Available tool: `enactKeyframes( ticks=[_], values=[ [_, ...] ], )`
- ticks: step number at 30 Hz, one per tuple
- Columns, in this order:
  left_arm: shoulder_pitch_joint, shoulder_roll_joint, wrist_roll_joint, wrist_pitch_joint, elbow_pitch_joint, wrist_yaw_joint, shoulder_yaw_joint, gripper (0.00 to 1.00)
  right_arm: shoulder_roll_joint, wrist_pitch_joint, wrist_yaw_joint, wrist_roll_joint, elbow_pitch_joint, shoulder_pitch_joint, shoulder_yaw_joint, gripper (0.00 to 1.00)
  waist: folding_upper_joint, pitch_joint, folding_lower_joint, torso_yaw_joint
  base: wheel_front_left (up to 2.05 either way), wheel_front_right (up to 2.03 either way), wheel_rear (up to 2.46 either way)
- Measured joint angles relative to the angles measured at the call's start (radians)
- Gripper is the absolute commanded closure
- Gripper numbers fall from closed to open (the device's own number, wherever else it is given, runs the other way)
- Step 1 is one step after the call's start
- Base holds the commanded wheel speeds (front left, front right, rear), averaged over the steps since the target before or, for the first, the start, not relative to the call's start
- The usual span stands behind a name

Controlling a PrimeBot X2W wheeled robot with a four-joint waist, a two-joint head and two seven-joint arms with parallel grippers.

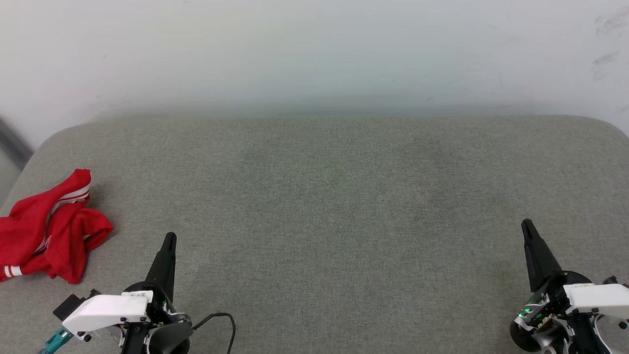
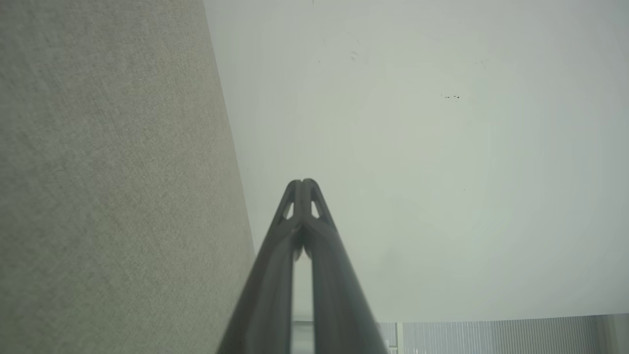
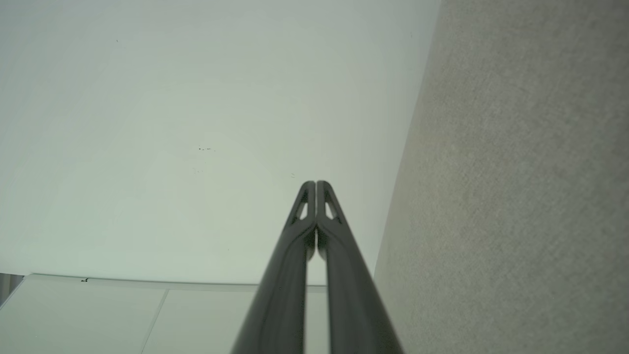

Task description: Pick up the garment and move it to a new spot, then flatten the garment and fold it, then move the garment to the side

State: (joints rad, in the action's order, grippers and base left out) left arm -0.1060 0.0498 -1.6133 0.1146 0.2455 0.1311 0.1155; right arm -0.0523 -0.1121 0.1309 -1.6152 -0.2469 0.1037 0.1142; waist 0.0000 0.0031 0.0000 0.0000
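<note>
A broad grey fabric surface point(image 1: 319, 206) with rounded far corners takes up most of the head view. Beyond it, at 12 o'clock, rises a pale wall point(image 1: 314, 49) with a few faint dark scuffs toward 1 o'clock.

The garment point(image 1: 49, 231) lies crumpled on the surface at about 8 o'clock, against the left edge of that view. It is a bunched red heap with red-white striped trim showing through its folds and at its lower corner. Nothing touches it.

The left gripper point(image 1: 169, 238) sits at 7 o'clock, its dark tip pointing to 12. The garment lies at 9 o'clock from that tip, near it but apart. In the left wrist view its two fingers point(image 2: 275, 275) press together at the tips, with nothing between them.

The right gripper point(image 1: 527, 226) sits at 4 o'clock, well apart from the garment and leaning slightly toward 11. In the right wrist view its fingers point(image 3: 344, 275) likewise meet at the tips, empty.

A thin black cable point(image 1: 223, 317) loops over the surface at 3 o'clock from the left gripper's base.
</note>
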Motion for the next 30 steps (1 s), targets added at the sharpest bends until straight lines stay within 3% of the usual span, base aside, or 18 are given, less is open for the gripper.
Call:
enactKeyframes(
  ticks=[30],
  values=[
    [0.000, 0.000, 0.000, 0.000, 0.000, 0.000, 0.000, 1.00, 0.000, 0.000, 0.000, 0.000, 0.000, 0.000, 0.000, 1.00, 0.0000, 0.000, 0.0000, 0.000, 0.00, 0.00, 0.00]
  ],
)
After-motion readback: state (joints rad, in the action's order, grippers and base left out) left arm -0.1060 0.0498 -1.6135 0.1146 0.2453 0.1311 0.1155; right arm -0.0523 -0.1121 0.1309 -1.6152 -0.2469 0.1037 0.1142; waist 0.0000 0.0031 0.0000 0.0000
